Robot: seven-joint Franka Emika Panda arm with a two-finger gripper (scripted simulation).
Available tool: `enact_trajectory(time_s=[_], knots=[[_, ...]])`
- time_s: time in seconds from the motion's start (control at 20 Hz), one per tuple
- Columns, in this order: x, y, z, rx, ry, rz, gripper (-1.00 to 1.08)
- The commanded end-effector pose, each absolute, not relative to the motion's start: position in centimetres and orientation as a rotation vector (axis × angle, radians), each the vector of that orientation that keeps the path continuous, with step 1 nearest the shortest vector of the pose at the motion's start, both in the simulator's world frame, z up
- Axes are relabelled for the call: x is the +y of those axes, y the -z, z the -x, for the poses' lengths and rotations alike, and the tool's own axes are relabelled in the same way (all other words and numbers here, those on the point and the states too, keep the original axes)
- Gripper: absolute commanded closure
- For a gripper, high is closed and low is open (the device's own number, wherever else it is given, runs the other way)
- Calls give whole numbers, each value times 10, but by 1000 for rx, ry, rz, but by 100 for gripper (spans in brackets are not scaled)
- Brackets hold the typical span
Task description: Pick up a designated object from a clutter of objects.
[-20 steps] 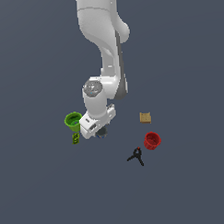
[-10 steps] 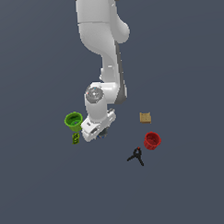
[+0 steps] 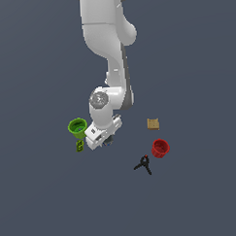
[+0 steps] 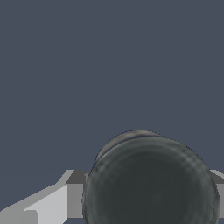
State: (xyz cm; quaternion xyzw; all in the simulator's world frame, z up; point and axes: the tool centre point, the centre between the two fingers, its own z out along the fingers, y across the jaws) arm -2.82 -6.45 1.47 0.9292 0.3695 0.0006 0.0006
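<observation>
can (image 4: 151, 181): between the fingers (image 4: 52, 205), just beside green cup (image 3: 77, 126)
gripper (image 3: 102, 140): low over can, straddling for side grasp
closure: cannot tell
red cup (image 3: 160, 148): well apart from can

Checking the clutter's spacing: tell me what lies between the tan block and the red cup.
Nothing. In the exterior view, the stretch of floor between the tan block and the red cup is bare; the black clamp sits off to the cup's side.

The can (image 4: 151, 183) shows a dark grey, faintly mottled top. The arm (image 3: 107, 52) is white. One cup (image 3: 77, 127) is green, another (image 3: 160, 148) red; the block (image 3: 153, 124) tan; the clamp (image 3: 143, 164) black.
</observation>
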Motion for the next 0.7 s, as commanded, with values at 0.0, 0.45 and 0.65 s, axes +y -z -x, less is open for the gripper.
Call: enact_trajectory(time_s=[0.0,0.45,0.65], knots=[[-64,-15,28,1161,-2,-2918,108],[-66,-34,30,1161,-2,-2918,108],[-67,-55,31,1161,-2,-2918,108]])
